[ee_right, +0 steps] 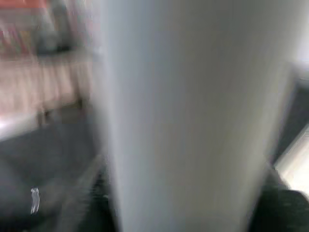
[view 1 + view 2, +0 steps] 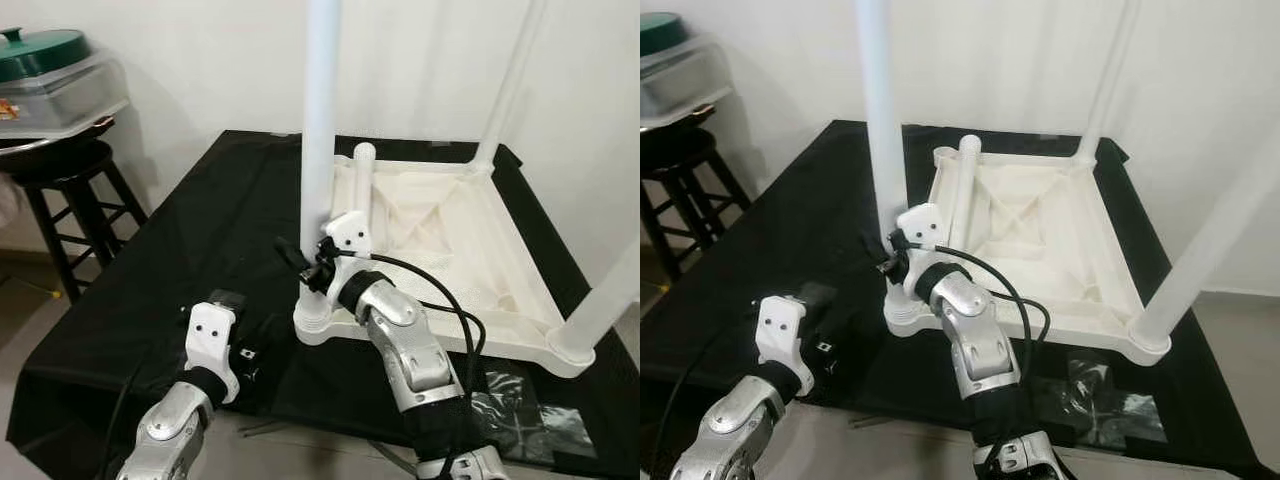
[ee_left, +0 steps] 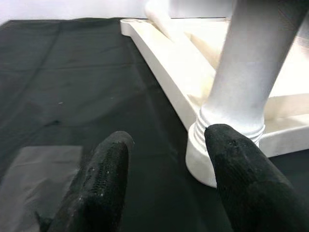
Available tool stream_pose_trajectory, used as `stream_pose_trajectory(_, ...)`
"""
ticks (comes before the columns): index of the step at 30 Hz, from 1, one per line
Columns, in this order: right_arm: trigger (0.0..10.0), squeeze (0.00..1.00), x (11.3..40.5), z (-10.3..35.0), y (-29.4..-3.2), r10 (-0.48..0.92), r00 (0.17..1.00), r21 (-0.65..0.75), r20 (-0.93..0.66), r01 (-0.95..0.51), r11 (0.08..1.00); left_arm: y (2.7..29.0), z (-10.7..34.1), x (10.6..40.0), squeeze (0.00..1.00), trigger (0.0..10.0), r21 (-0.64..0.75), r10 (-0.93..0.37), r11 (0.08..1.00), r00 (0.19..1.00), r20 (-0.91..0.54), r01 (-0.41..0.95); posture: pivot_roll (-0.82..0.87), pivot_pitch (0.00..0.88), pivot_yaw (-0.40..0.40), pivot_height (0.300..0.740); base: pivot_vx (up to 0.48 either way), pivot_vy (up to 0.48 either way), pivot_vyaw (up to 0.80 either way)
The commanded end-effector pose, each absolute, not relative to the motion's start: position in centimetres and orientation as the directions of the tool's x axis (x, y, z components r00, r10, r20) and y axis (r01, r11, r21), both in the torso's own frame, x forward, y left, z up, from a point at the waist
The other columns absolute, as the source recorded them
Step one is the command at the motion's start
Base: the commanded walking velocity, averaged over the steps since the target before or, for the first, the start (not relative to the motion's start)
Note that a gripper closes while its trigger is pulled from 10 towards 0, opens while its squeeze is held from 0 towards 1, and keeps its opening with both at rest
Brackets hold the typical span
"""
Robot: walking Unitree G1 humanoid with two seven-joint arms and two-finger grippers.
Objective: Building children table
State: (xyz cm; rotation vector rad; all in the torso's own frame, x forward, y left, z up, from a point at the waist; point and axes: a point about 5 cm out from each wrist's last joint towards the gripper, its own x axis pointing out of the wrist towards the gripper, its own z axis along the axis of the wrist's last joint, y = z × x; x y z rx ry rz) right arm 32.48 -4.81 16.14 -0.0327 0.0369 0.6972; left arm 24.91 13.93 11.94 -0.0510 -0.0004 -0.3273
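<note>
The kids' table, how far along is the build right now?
Three legs stand upright in the upside-down white tabletop: the near-left leg, the far-right leg and the near-right leg. The right hand is at the near-left leg, seating it. The fourth leg lies loose at the far-left corner, not yet fitted. The left hand waits open nearby.

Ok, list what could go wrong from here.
1. The right gripper is at the near leg, which stands tall in its corner socket; a sideways push could tilt it or lift the tabletop.
2. The fourth leg lies loose on the tabletop and could roll.
3. The open left gripper sits close to the socket and may bump it.
</note>
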Motion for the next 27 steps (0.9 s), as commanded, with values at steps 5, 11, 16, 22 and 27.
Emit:
stream_pose_trajectory(5,10.0,1.0,32.7,19.4,-4.4,0.832,0.552,-0.015,0.053,-0.833,0.553,13.8,11.7,24.9,0.0,10.0,-0.064,-0.328,0.943,0.945,-0.002,0.327,0.01,0.08,0.032,0.74,0.0,0.0,0.0)
stream_pose_trajectory(11,10.0,0.0,33.5,21.7,-5.5,0.985,0.173,-0.158,-0.015,-0.973,0.168,13.7,11.8,25.0,0.0,10.0,-0.063,-0.328,0.943,0.945,0.001,0.327,0.02,0.076,0.025,0.74,0.0,0.0,0.0)
stream_pose_trajectory(16,10.0,0.0,34.8,22.0,-5.7,0.993,0.108,-0.132,-0.045,-0.986,0.101,13.7,11.8,25.0,0.0,10.0,-0.061,-0.327,0.943,0.945,0.0,0.326,0.02,0.076,0.029,0.74,0.0,0.0,0.0)
stream_pose_trajectory(22,10.0,0.0,36.3,22.0,-5.5,0.993,0.108,-0.053,-0.035,-0.993,0.106,13.6,11.7,24.9,0.0,10.0,-0.062,-0.329,0.942,0.944,-0.003,0.329,0.04,0.073,0.027,0.74,0.0,0.0,0.0)
stream_pose_trajectory(27,0.0,0.0,36.4,21.7,-5.8,0.997,0.067,-0.018,-0.033,-0.998,0.066,13.6,11.7,24.9,0.0,10.0,-0.066,-0.331,0.942,0.943,-0.005,0.33,0.04,0.077,0.027,0.74,0.0,0.0,0.0)
